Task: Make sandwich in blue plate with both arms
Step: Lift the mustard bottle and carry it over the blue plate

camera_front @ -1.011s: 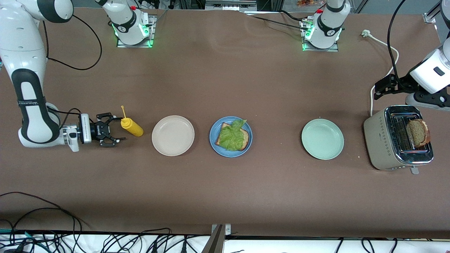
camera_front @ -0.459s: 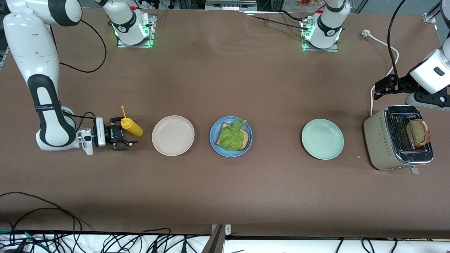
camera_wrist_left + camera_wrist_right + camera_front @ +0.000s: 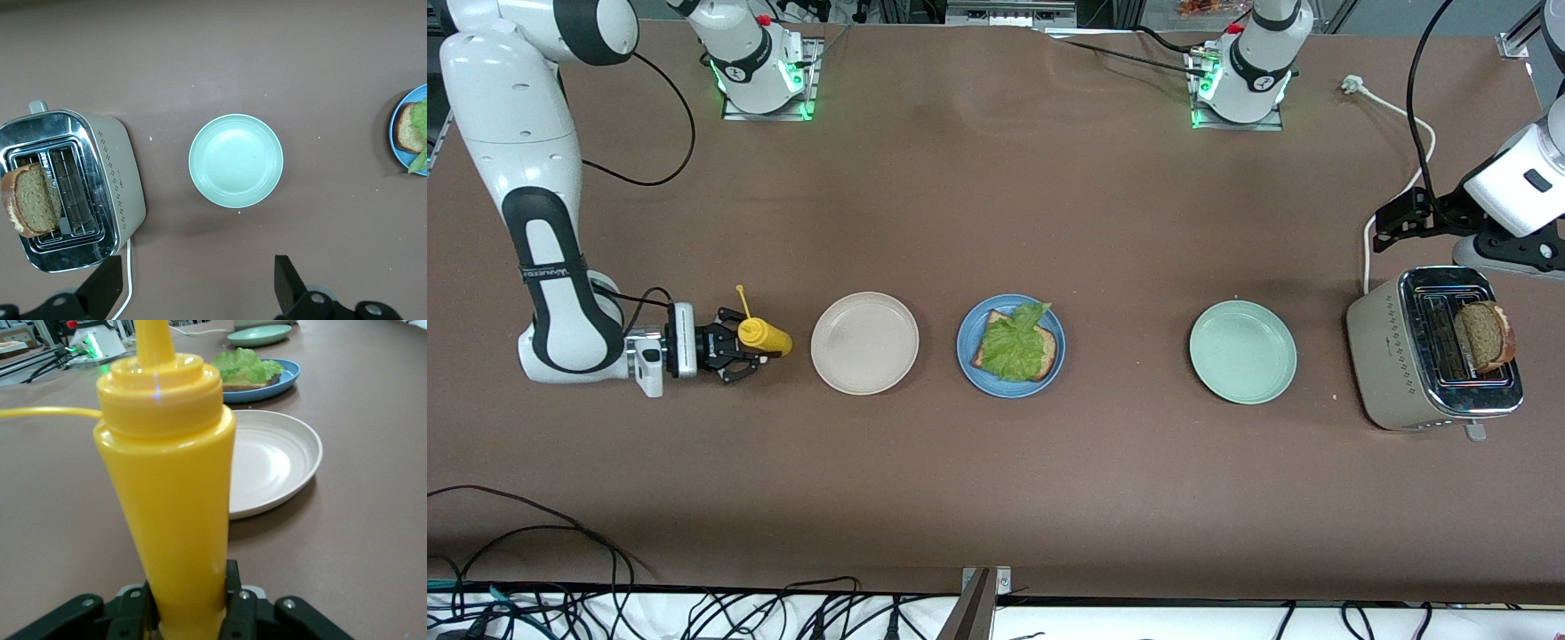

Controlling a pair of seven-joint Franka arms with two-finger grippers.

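Right gripper [image 3: 740, 346] clenched on yellow plastic squeeze bottle [image 3: 763, 335] beside round beige plate [image 3: 864, 342]; left gripper [image 3: 193, 293] released, parked over chrome-topped beige toaster [image 3: 113, 193].

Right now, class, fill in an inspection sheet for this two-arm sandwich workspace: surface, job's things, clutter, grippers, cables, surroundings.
Surface: brown table, nothing spilled.
Job's things: round blue plate holds a brown bread slice under a ruffled green lettuce leaf; a second brown slice stands in the beige toaster.
Clutter: empty beige plate, empty mint-green plate.
Grippers: right gripper closed around the base of the yellow squeeze bottle; left gripper open, waiting above the beige toaster.
Cables: white toaster cord on the table.
Surroundings: loose black cables along the table's near edge.
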